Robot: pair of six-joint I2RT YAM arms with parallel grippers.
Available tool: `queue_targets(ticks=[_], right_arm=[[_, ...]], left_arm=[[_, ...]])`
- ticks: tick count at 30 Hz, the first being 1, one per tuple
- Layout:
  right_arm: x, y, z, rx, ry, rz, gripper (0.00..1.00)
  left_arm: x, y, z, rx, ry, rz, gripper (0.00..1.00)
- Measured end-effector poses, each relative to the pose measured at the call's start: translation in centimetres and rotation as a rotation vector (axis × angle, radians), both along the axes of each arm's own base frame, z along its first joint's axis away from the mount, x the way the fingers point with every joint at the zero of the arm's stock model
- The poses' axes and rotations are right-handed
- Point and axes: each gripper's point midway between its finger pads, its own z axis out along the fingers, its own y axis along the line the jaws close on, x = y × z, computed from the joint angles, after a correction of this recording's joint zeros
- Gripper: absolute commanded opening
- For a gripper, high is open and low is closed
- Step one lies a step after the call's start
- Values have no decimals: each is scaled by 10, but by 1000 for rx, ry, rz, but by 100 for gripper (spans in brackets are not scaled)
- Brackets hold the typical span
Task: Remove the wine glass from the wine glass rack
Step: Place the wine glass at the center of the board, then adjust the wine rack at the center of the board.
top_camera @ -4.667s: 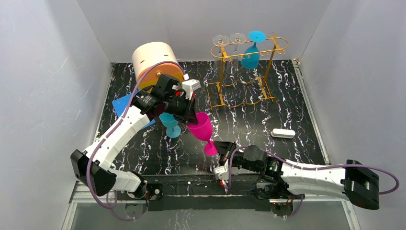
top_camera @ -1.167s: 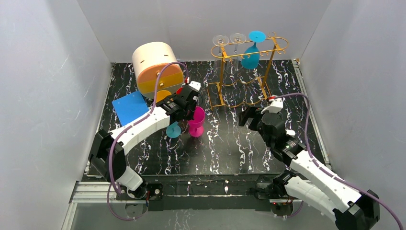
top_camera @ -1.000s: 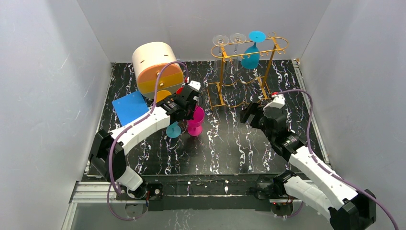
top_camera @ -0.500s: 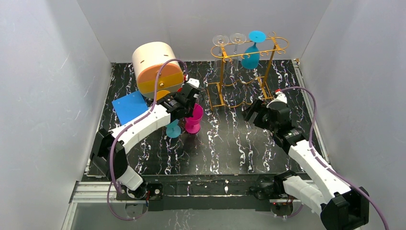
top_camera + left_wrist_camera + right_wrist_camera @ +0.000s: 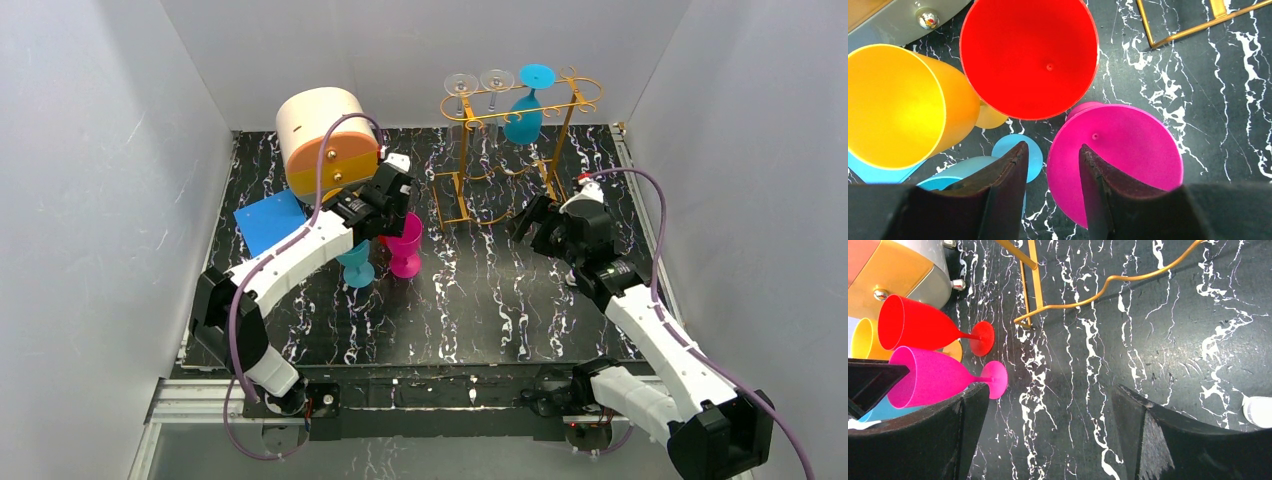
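Your left gripper (image 5: 1051, 148) hangs over the pink glass (image 5: 1120, 150), which stands on the table (image 5: 480, 310) just toward 9 o'clock of centre. Its jaws are narrowly parted astride the rim, gripping nothing. Your right gripper (image 5: 1050, 390), at 2 o'clock, is spread wide and empty. The wine glass rack (image 5: 465, 170) stands at 1 o'clock, with a teal wine glass (image 5: 524, 118) hanging upside down from its top.

Plain white walls (image 5: 90, 200) on 3 sides; blk marble tabletop (image 5: 480, 320) (white veins).

Under my fingers: black white-veined marble tabletop (image 5: 1208, 75), golden-orange wire rack (image 5: 1034, 280), magenta plastic wine glass (image 5: 1118, 150), red plastic glass (image 5: 1028, 55), yellow-orange plastic glass (image 5: 893, 100).
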Motion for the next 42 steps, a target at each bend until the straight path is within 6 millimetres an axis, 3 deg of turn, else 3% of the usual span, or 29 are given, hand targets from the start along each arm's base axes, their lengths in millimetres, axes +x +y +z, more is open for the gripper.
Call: queue_targets(ticks=[14, 18, 19, 22, 27, 30, 34, 38, 42], right_arm=[[-2, 3, -2, 19, 45, -2, 99], [-4, 4, -7, 33, 89, -16, 99], [-3, 4, -8, 37, 101, -23, 99], [-2, -1, -18, 69, 191, -86, 99], [4, -22, -31, 121, 296, -220, 99], [9, -34, -30, 141, 295, -269, 99], [19, -46, -30, 204, 308, -312, 99], [38, -58, -35, 284, 321, -342, 99], [52, -71, -55, 325, 378, -361, 99]], left_arm=[[-15, -7, 60, -155, -72, -47, 57], [-20, -12, 68, -194, -64, -67, 68], [-20, -13, 70, -199, -64, -67, 76], [-14, -17, 97, -271, -80, -60, 80], [26, -5, 156, -423, -169, -2, 92], [41, 7, 175, -476, -221, 18, 98], [50, 2, 178, -546, -200, -18, 98], [72, -10, 177, -612, -175, -67, 96], [104, -31, 177, -730, -144, -139, 86]])
